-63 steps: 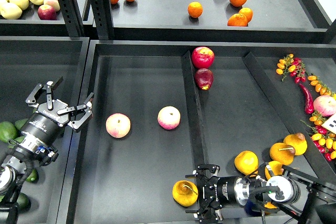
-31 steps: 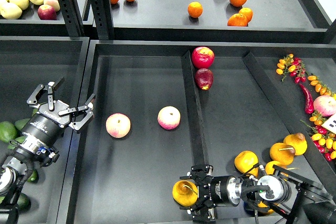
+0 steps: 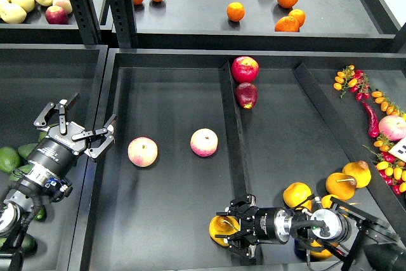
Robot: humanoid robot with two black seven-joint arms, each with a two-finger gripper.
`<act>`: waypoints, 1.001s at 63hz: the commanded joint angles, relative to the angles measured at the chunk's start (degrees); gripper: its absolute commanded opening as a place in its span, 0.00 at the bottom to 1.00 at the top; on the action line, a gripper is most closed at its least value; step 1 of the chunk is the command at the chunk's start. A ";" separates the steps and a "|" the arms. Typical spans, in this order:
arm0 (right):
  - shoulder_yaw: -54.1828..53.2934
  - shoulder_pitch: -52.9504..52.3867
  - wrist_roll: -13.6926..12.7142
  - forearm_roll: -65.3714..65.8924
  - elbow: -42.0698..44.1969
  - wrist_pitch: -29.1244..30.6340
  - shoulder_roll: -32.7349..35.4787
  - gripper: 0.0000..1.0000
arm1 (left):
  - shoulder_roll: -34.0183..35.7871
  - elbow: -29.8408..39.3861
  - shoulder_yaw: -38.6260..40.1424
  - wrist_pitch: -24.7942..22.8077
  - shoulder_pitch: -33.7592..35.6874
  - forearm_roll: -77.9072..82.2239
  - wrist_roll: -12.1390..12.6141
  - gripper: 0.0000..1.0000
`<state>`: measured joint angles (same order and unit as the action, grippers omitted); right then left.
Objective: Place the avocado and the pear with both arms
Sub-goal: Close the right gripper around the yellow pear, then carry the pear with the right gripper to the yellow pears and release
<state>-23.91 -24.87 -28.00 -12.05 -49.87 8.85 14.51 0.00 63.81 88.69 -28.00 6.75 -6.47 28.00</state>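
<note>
A golden-yellow pear lies at the front of the middle tray, just left of the divider. My right gripper reaches in from the right, and its fingers close on the pear from both sides. My left gripper is open and empty. It hovers over the left edge of the middle tray, left of a peach. Dark green avocados lie in the left bin, below and left of the left gripper and partly hidden by my left arm.
A second peach lies mid-tray. Two red apples sit at the divider's far end. More pears are heaped front right, beside small tomatoes and chillies. Oranges and apples are on the upper shelf.
My right gripper moved left over the pear and closed its fingers around it. My left gripper held still and stays open.
</note>
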 commanded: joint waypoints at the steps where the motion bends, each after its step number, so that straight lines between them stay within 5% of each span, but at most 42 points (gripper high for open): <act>1: -0.34 0.00 0.00 0.01 -0.14 0.64 -0.01 0.36 | 0.00 0.00 -0.01 0.00 0.01 -0.04 0.00 0.99; 44: -10.10 -0.53 0.00 -0.34 -5.14 0.03 0.96 0.30 | 0.00 0.00 -0.62 0.00 -0.08 0.05 0.00 0.99; 63: -13.70 0.78 0.00 -2.01 -11.82 0.37 12.99 0.30 | 0.00 -0.18 -1.15 0.00 -0.07 0.05 0.00 0.99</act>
<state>-36.95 -24.89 -28.00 -12.83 -59.80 8.72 22.48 0.00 63.72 87.57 -28.00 6.70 -6.41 28.00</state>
